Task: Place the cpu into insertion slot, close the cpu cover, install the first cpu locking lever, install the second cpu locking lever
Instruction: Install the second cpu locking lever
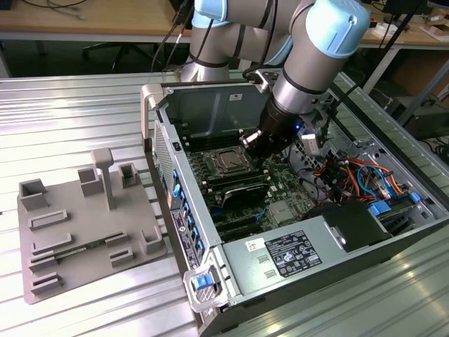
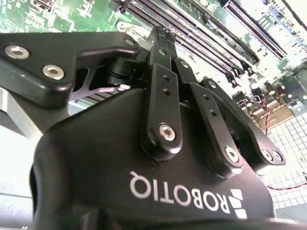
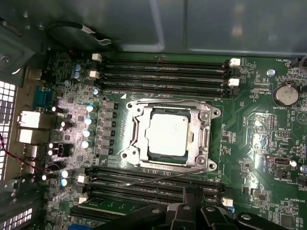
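my gripper (image 2: 160, 36): black | cpu (image 3: 167, 134): silver-grey | cpu cover (image 3: 169, 108): silver | motherboard (image 3: 259, 120): green | RAM slots (image 3: 163, 74): black, white clips | my arm (image 1: 330, 35): light-blue caps

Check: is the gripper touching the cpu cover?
Apart. In the first wrist view, the gripper sits over the RAM slots, with board between it and the cpu cover.

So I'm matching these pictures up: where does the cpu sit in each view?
Exterior view: the cpu lies in its silver frame inside the open case, just to the exterior view's left of the gripper.
First wrist view: the cpu is mid-picture, framed by the cpu cover.
Second wrist view: I cannot make it out.
Shared landmark: the long black RAM slots.
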### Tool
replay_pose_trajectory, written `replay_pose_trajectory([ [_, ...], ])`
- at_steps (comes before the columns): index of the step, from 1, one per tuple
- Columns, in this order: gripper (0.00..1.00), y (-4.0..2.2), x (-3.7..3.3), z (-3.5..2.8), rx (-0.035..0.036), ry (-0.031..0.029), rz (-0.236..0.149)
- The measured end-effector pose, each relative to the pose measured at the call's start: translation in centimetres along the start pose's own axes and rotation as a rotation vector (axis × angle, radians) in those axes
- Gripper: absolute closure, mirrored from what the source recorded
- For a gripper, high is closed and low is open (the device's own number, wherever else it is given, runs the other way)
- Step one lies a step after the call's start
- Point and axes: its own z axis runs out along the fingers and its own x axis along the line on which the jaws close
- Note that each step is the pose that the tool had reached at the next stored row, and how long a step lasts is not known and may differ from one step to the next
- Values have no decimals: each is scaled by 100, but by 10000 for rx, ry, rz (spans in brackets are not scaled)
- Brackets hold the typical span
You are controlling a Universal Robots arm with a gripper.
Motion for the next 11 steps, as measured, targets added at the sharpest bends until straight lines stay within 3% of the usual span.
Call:
replay_pose_trajectory([
  [3, 89, -7, -2, 78, 0, -1, 0],
  [5, 89, -7, -3, 99, 2, 0, -1],
  [11, 89, 63, -10, 160, 2, -1, 0],
])
